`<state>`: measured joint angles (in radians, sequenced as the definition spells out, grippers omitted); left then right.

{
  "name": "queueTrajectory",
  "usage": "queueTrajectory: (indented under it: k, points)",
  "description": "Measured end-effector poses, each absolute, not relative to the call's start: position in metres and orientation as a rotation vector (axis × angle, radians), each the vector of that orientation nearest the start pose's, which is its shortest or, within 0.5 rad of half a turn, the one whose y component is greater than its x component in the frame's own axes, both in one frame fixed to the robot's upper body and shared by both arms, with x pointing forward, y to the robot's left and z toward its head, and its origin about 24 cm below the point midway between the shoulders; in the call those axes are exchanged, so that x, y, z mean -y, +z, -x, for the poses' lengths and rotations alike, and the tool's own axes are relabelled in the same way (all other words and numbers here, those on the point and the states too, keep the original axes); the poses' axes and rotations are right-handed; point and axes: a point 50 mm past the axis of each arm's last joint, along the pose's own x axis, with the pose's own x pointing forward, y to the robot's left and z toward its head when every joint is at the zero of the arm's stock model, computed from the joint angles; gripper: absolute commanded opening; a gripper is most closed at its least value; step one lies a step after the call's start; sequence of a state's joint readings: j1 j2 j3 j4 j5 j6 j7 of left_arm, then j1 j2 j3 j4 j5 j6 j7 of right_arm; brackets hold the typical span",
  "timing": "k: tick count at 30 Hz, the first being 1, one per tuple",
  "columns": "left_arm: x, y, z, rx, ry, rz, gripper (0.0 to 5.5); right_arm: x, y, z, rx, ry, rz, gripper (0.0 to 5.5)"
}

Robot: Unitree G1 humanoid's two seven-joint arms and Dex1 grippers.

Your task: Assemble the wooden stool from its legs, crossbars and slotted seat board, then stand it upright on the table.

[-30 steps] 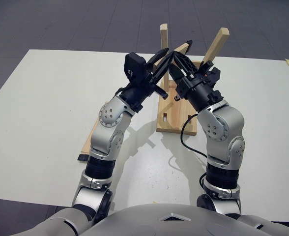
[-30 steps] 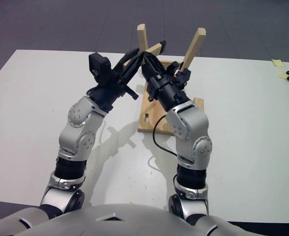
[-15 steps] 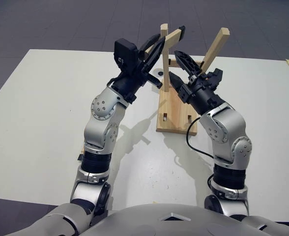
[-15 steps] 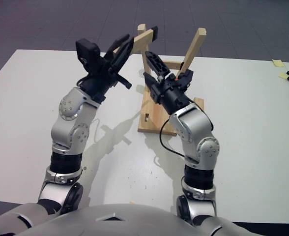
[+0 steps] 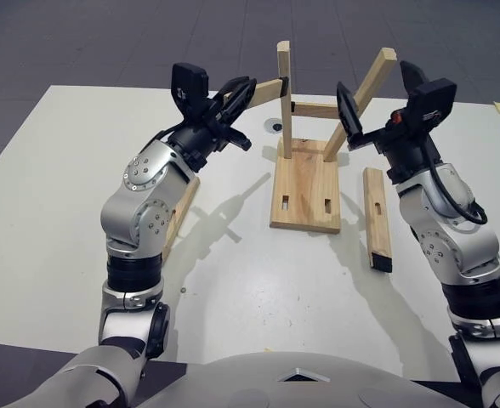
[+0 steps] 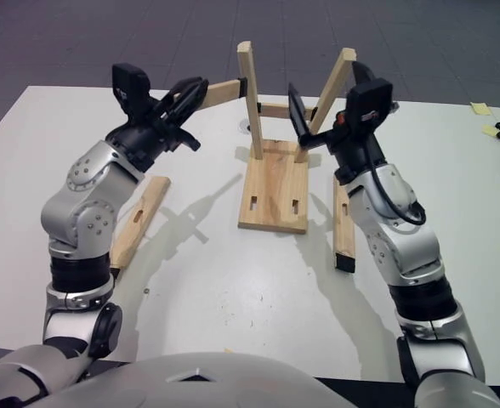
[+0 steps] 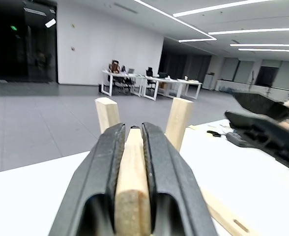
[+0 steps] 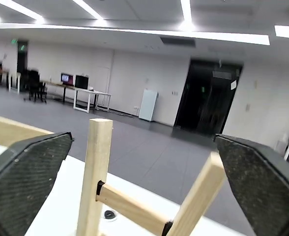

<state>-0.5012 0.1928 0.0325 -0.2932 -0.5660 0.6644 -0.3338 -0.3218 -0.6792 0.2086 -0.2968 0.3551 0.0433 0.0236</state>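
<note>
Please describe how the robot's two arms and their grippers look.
Both arms, left arm and right arm, have rounded silver-grey joint shells with black rings between them. The left gripper and right gripper are black, with long tapered fingers bearing textured pads. A black cable loops beside the right arm.

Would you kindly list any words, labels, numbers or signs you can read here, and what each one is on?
None can be read.
The green sign over the dark doorway is too small and blurred.
The seat board and table show no print.
</note>
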Motion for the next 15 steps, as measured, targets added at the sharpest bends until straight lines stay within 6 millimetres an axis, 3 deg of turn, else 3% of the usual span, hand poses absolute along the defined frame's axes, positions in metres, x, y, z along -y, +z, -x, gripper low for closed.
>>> queueTrajectory:
  k: [5,8,10,15]
  points:
    - [-0.101,0.207,-0.291,0.029,-0.842,0.219,0.42,0.134,0.181,-0.268,0.633,0.727,0.859,5.4]
    - [-0.092,0.236,-0.278,0.023,-0.963,0.138,0.42,0.111,0.166,-0.259,0.754,1.041,1.164,5.4]
    - [-0.084,0.25,-0.269,0.064,-1.019,0.104,0.42,0.107,0.163,-0.259,0.785,1.084,1.207,5.4]
    - [-0.083,0.246,-0.263,0.035,-1.019,0.091,0.42,0.108,0.168,-0.265,0.82,1.031,1.208,5.4]
